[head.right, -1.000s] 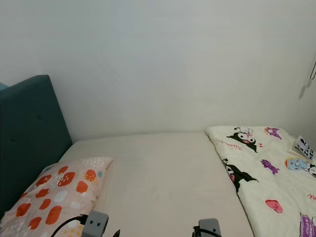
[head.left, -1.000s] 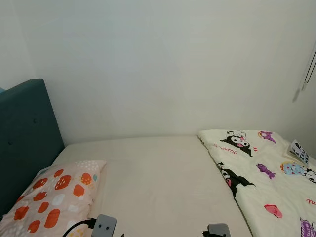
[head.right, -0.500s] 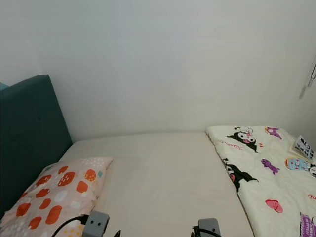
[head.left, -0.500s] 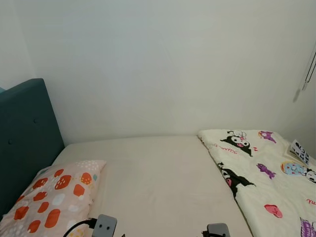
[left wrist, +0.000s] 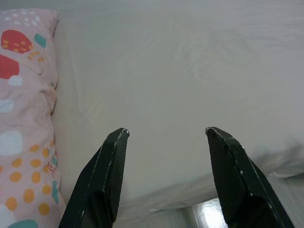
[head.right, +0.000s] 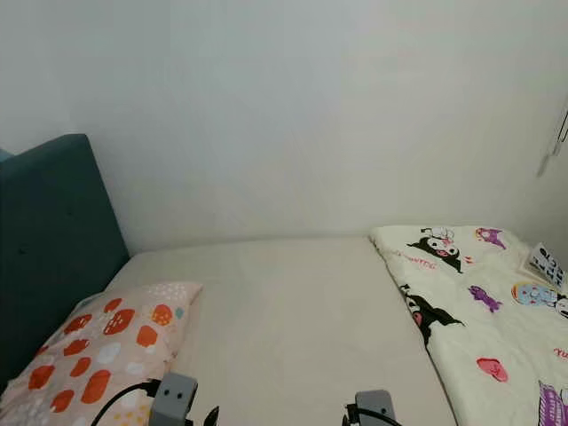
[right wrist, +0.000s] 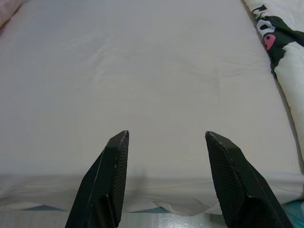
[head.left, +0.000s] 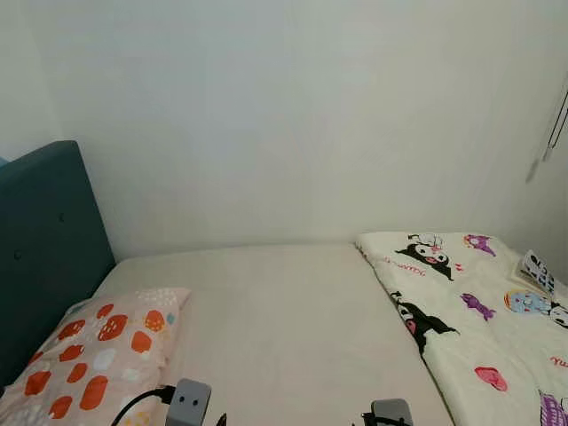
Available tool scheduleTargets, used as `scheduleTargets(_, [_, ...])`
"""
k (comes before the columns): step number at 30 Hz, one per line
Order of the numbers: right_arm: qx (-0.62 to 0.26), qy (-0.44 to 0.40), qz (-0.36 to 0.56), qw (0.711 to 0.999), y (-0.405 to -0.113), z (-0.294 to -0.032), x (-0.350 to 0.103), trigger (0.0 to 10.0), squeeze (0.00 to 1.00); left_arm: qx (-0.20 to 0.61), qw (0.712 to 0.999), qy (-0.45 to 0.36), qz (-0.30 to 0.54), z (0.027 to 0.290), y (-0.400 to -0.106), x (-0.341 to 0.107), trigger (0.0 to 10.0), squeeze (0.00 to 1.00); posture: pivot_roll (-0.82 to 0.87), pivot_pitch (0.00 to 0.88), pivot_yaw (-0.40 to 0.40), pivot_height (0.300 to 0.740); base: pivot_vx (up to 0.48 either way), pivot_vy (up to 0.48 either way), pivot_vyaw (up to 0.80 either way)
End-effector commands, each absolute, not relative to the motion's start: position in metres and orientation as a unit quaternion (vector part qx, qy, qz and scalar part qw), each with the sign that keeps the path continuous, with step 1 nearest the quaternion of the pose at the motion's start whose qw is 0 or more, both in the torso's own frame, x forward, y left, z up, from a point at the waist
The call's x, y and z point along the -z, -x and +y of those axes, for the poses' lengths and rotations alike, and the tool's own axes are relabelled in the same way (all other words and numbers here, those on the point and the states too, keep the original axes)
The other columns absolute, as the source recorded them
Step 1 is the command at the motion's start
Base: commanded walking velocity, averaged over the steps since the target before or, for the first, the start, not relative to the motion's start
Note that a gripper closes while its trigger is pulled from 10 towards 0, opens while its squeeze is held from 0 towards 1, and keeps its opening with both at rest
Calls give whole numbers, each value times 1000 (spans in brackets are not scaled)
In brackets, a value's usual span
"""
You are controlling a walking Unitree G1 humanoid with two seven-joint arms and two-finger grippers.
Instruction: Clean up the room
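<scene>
A bed with a cream sheet (head.left: pixel 284 311) stands before me against a white wall. A pink pillow (head.left: pixel 89 359) with orange and white spots lies at its left end, beside a teal headboard (head.left: pixel 44 257). A white cartoon-print quilt (head.left: pixel 479 328) is bunched over the right end, and a small printed booklet (head.left: pixel 538 272) lies on it. My left gripper (left wrist: pixel 166 135) is open over the sheet near the bed's front edge, next to the pillow (left wrist: pixel 23 109). My right gripper (right wrist: pixel 166 137) is open over the bare sheet, with the quilt (right wrist: pixel 285 52) off to one side.
The tops of both wrists (head.left: pixel 188 404) (head.left: pixel 390 413) show at the bottom edge of the head views. A cord (head.left: pixel 555 120) hangs on the wall at the right. A strip of floor (left wrist: pixel 209 216) shows below the mattress edge.
The left wrist has risen slightly at the bottom edge. Nothing on the bed has moved.
</scene>
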State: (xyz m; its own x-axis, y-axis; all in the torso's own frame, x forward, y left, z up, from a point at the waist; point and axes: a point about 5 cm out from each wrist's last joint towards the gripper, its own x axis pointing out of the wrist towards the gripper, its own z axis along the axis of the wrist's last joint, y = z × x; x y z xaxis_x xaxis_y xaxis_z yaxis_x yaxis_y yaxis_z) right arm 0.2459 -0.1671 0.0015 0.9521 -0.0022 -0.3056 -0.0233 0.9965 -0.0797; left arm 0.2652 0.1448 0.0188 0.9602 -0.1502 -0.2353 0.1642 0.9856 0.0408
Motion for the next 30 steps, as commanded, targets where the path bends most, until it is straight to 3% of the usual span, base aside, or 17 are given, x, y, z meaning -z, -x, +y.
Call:
scheduleTargets(1, [-2, 34, 163, 986, -243, -168, 1, 10000, 0, 79, 988, -26, 127, 145, -262, -15, 10000, 0, -33, 99, 3, 740, 0, 0, 0])
scheduleTargets(13, [-2, 29, 171, 985, -239, -169, 3, 10000, 0, 85, 987, -31, 134, 144, -252, -10, 10000, 0, -37, 105, 3, 740, 0, 0, 0])
scheduleTargets(30, [-4, 25, 173, 985, -239, -168, 3, 10000, 0, 91, 987, -29, 127, 142, -253, -14, 10000, 0, -36, 93, 1, 740, 0, -294, 0])
